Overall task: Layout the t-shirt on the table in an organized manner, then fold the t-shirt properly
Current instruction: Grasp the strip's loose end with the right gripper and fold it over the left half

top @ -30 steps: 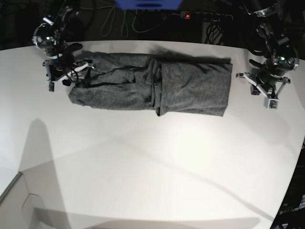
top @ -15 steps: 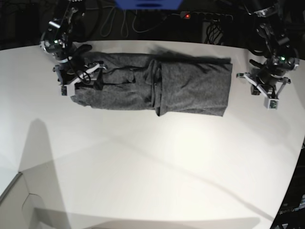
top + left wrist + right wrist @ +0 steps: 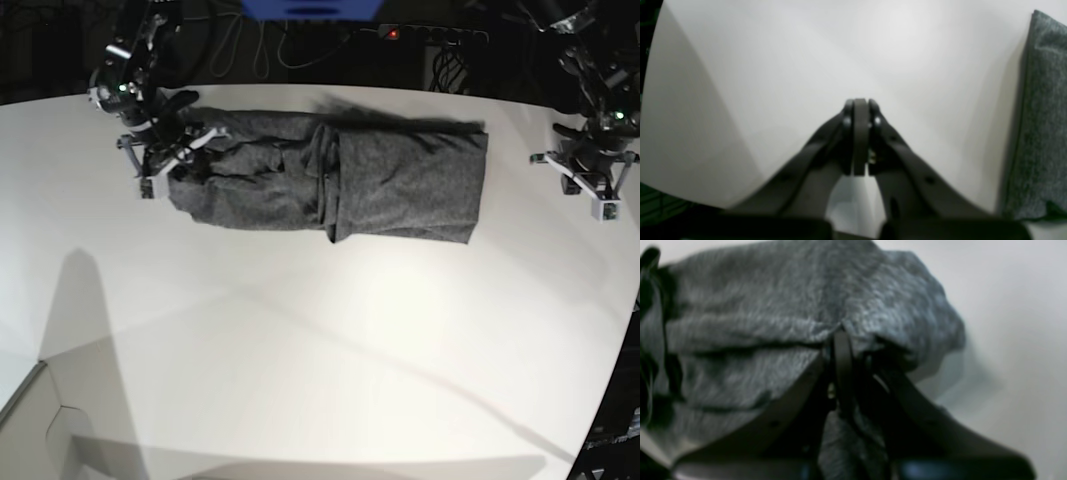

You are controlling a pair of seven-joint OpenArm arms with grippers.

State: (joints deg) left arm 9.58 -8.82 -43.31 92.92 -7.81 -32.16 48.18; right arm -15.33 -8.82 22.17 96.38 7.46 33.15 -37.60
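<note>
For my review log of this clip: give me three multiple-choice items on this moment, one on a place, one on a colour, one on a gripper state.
1. Where does the left gripper hang?
A. over bare table beside the t-shirt
B. on the shirt's middle
C. under the table

2. What colour is the t-shirt?
A. red
B. heathered dark grey
C. white

3. What is the right gripper doing?
A. wide open over bare table
B. shut on nothing
C. shut on the t-shirt's end

Key: 1 A, the left wrist view shows white table under it, with the shirt's edge off to one side. 2 B, grey knit in every view. 3 C, the right wrist view shows cloth bunched at the closed tips.
</note>
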